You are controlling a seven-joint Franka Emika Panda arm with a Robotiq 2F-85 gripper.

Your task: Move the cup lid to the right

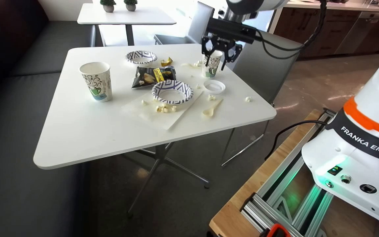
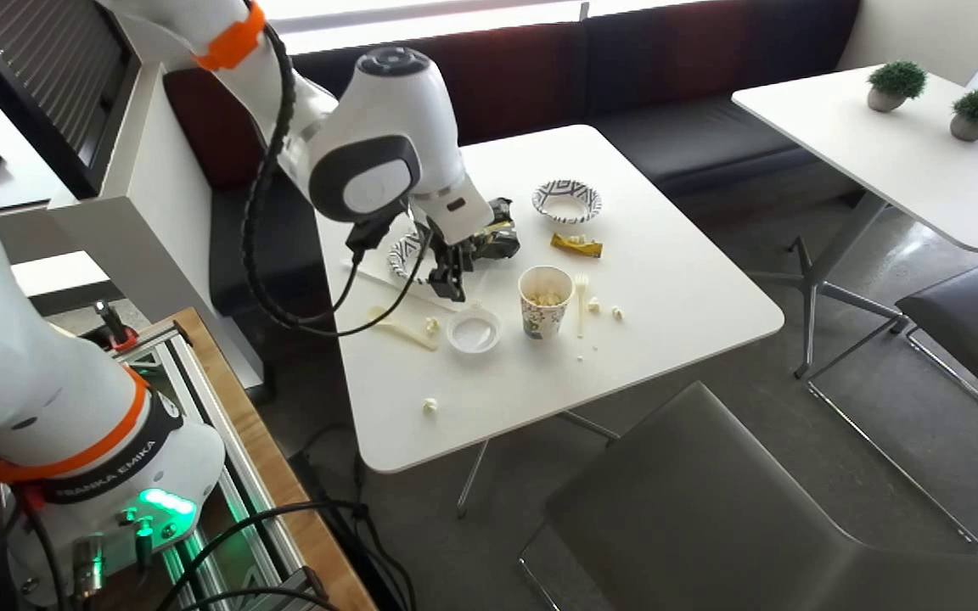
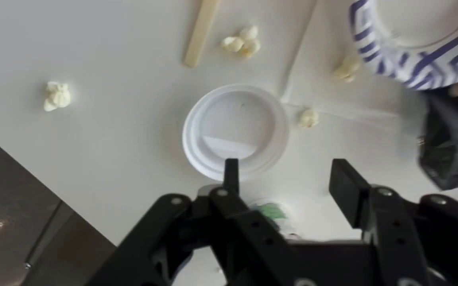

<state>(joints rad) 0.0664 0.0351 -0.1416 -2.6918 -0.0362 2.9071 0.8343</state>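
The cup lid (image 1: 214,87), a low round white disc, lies flat on the white table near a standing patterned paper cup (image 2: 542,316) that holds popcorn. The lid also shows in an exterior view (image 2: 473,331) and whole in the wrist view (image 3: 237,127). My gripper (image 3: 284,167) is open with nothing between its fingers. It hangs above the table, pointing down; in the wrist view its left fingertip overlaps the lid's near rim, apparently from above. In an exterior view the gripper (image 1: 215,65) shows in front of the cup; the wrist view shows only part of that cup.
A patterned bowl (image 1: 172,86) stands on a paper sheet, with a chip bag (image 1: 155,77) behind it. A wooden spoon (image 1: 210,110) and popcorn pieces (image 1: 248,98) lie near the lid. An upright paper cup (image 1: 96,82) and a farther bowl (image 1: 141,56) also stand on the table.
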